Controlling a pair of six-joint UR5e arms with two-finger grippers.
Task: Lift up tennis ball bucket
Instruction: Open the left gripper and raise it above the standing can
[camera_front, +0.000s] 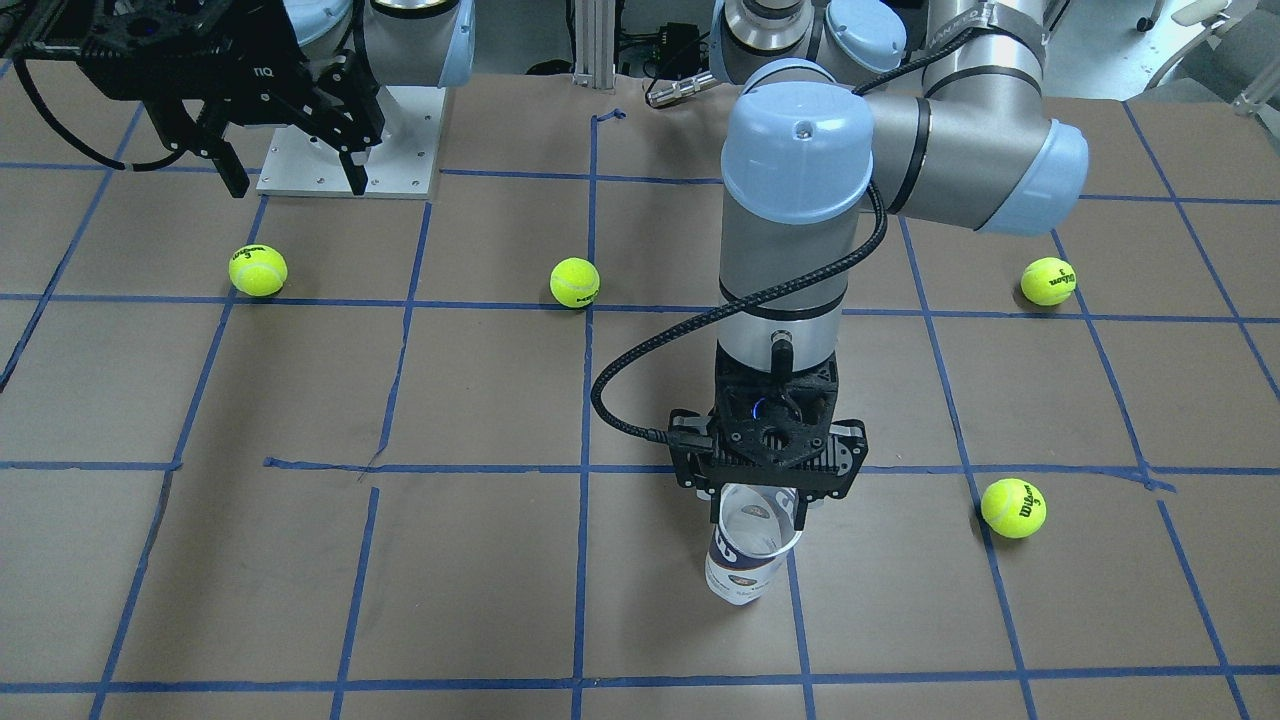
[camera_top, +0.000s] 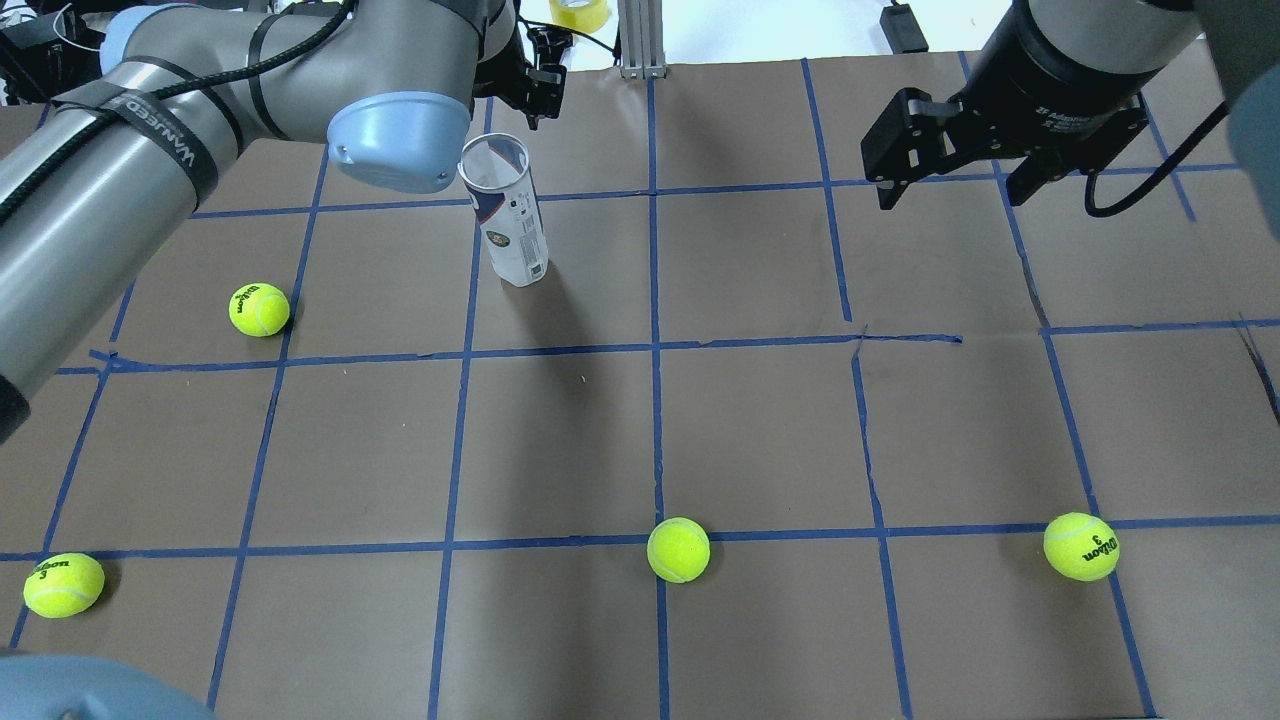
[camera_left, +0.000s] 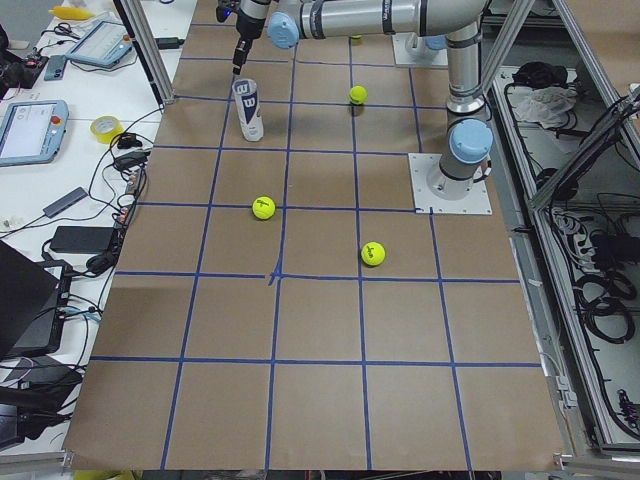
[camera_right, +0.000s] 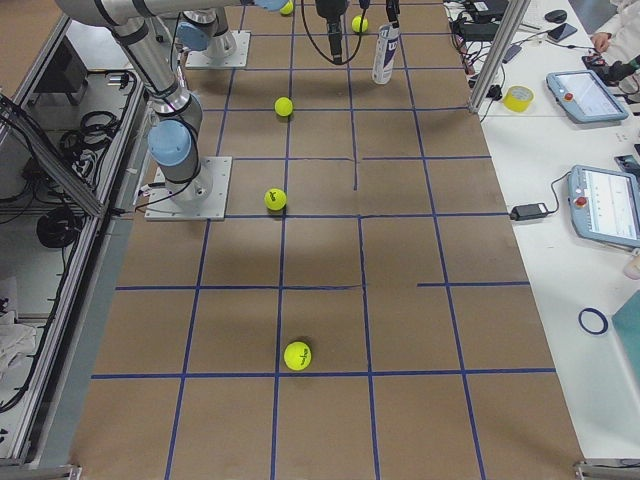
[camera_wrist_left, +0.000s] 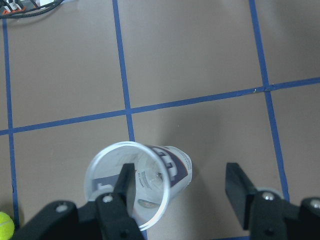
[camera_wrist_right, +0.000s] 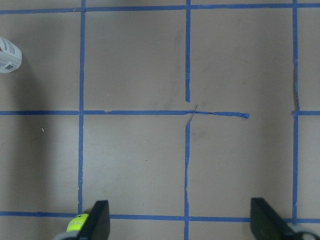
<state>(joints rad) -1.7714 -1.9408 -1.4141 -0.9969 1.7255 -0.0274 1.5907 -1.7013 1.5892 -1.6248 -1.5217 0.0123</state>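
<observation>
Four tennis balls (camera_top: 678, 550) lie apart on the table (camera_top: 760, 430): three along the near row and one farther back on the left. One tennis ball bucket (camera_top: 505, 215) stands upright toward the back, left of centre, mouth open, its label too small to read. Over it the left gripper (camera_wrist_left: 181, 175) is spread wide, one finger inside the mouth and one outside, gripping nothing. From overhead the bucket is in plain view. At the far right the right gripper (camera_top: 950, 190) hangs spread wide, empty.

Bright even light, soft shadows, wrist views perhaps slightly blurred
</observation>
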